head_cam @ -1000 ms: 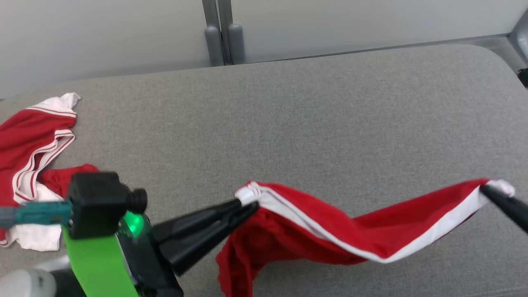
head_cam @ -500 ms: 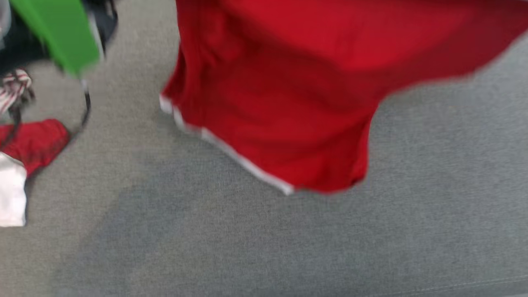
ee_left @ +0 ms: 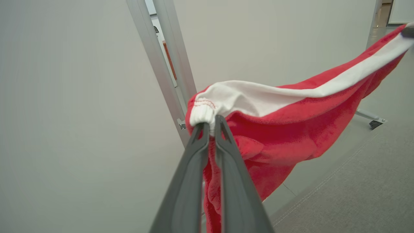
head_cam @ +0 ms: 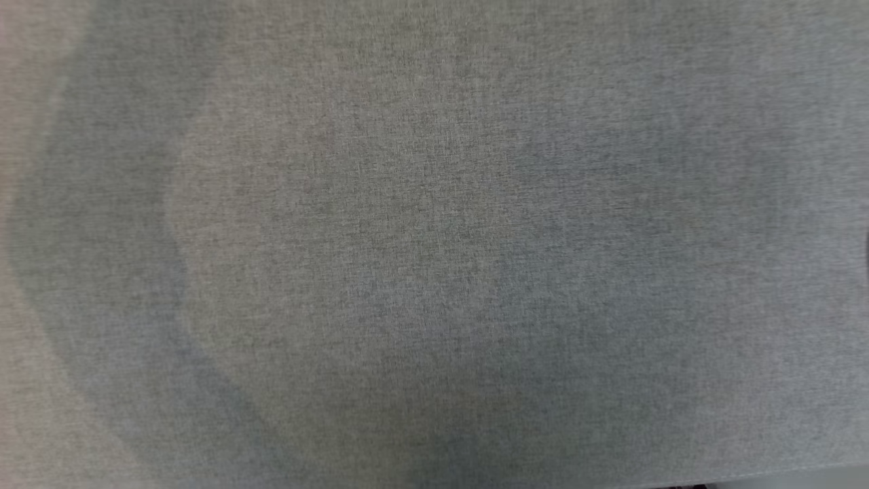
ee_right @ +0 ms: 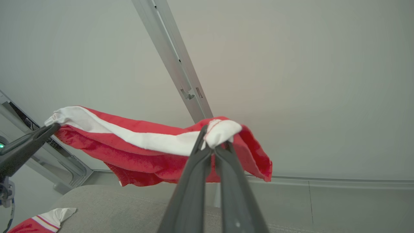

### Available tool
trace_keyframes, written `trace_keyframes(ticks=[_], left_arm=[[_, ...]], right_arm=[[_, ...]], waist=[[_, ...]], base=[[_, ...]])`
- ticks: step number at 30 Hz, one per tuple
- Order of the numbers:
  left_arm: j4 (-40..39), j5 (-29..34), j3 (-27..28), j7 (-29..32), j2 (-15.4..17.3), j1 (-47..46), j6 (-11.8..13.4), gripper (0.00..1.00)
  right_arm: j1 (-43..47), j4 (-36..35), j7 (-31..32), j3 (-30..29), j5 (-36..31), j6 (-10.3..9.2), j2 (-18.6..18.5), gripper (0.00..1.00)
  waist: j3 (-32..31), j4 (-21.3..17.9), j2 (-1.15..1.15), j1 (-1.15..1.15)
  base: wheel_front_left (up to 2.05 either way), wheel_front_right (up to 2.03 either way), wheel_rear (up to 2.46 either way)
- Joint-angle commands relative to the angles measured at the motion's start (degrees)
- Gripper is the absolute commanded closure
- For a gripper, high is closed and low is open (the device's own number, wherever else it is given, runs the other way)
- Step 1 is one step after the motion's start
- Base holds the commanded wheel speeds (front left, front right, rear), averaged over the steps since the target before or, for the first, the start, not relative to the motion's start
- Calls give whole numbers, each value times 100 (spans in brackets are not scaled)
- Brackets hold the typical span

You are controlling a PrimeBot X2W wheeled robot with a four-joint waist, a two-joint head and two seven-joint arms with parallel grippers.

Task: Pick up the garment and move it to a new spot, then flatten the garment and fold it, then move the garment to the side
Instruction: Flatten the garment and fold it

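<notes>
A pale wall (ee_left: 64,97) with a slim metal post (ee_left: 161,64) stands behind the grey fabric-covered bench (head_cam: 434,244), whose woven top runs from edge to edge of the head view under soft shadows. The red garment (ee_left: 291,129) with its white band hangs in the air in front of that wall, lifted clear of the bench and stretched between the two arms. The left claw (ee_left: 210,124) is clamped on one gathered end of the white band, its fingers pressed together with cloth between them, and red fabric drapes down beside and below them. The right claw (ee_right: 214,142) is clamped on the other end of the band, a white bunch of it poking out past the fingertips. The band sags a little between the two grips, and the red body droops below it. A second red-and-white garment (ee_right: 48,218) lies on the bench near its rounded corner.
</notes>
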Motion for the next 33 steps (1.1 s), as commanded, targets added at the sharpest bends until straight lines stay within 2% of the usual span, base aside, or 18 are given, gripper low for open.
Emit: trace_keyframes(ticks=[1, 6, 12, 16, 19, 22, 29, 33], left_arm=[[186, 94, -83, -297, -10, 173, -45, 100], [527, -43, -355, -1026, -89, 1164, -109, 100], [361, -244, -829, -1706, 30, 3057, -132, 100], [59, -497, -1035, -1963, 29, 4484, 108, 100], [-342, -620, -1222, -2111, -7, 5527, 445, 100], [-846, -783, -1363, -2202, -13, 6470, 777, 100], [-2203, -1084, -1498, -2393, 288, 8391, 1724, 100], [-2820, -1210, -1610, -2383, 483, 9071, 2075, 100]], right_arm=[[326, 131, -211, 80, 109, 0, -23, 100], [1556, 173, -794, 465, 644, 0, -248, 100], [3653, -247, -1139, 754, 1364, 0, -671, 100], [5077, -626, -1170, 809, 1598, -4, -1053, 100], [6163, -936, -1137, 717, 1647, -5, -1300, 100], [7146, -1261, -1152, 520, 1719, -5, -1344, 100], [9378, -2051, -1172, -56, 1734, -4, -1066, 100], [10578, -2532, -1179, -461, 1838, -5, -830, 100]], waist=[[586, -17, 0, -2], [379, -9, 0, -2], [-396, 62, 0, -2], [-1109, 140, 0, -2], [-1758, 222, 0, -2], [-2305, 279, 0, -2], [-3016, 408, 0, -2], [-3259, 586, 0, -2]], base=[[0, 0, 0], [0, 0, 0], [0, 0, 0], [0, 0, 0], [0, 0, 0], [0, 0, 0], [0, 0, 0], [0, 0, 0]])
